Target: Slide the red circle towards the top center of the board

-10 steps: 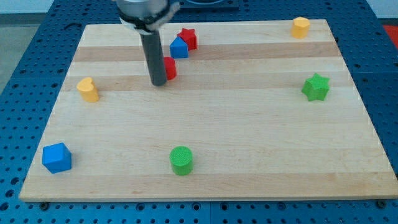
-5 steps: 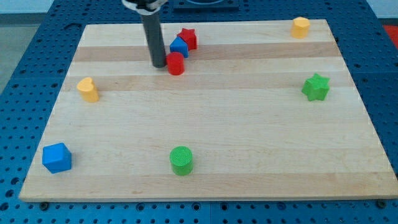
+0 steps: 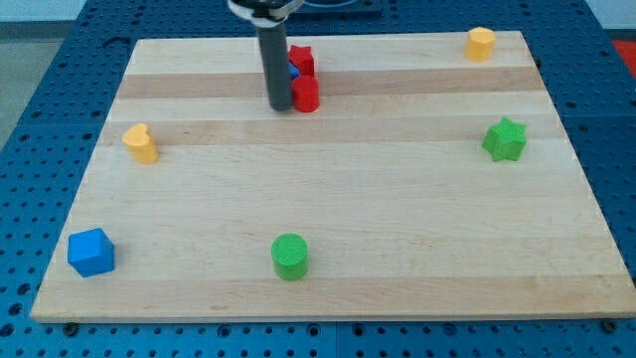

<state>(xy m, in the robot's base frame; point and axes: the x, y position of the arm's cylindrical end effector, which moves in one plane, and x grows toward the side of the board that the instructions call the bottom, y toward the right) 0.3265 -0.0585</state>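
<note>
The red circle (image 3: 306,94) sits near the top centre of the wooden board (image 3: 328,229). My tip (image 3: 280,105) touches its left side. Just above the circle is a red star (image 3: 301,59). A small blue block (image 3: 292,74) shows between them, mostly hidden behind my rod, so its shape is unclear.
A yellow heart-like block (image 3: 141,143) lies at the left. A blue cube (image 3: 90,252) is at the bottom left and a green circle (image 3: 290,257) at the bottom centre. A green star (image 3: 504,139) is at the right and a yellow block (image 3: 480,43) at the top right.
My tip has moved right and up, pushing the red circle right and slightly up, closer to the red star. The blue block is now mostly hidden behind the rod.
</note>
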